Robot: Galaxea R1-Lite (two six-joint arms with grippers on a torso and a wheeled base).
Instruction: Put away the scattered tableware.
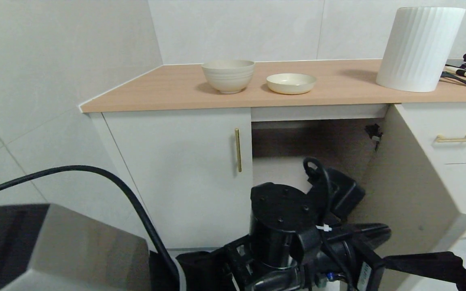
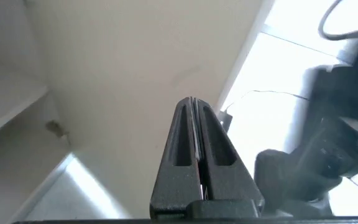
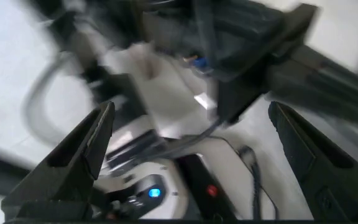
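- Wooden table (image 1: 338, 87) carries a deep bowl (image 1: 228, 75) and, near it, a shallow dish (image 1: 291, 83).
- Left gripper (image 2: 192, 102): jaws pressed together, holding nothing.
- Right gripper (image 3: 190, 112): jaws wide apart.

A kitchen: tiled walls (image 1: 55, 60), wooden countertop (image 1: 338, 87) bearing a bowl (image 1: 228, 75), cabinets (image 1: 176, 173).

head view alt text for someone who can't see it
A deep cream ribbed bowl and a shallow cream dish stand apart on a light wooden countertop, with a tall white ribbed cylinder farther right. Below, the white cabinet's right door hangs open beside a shut door.
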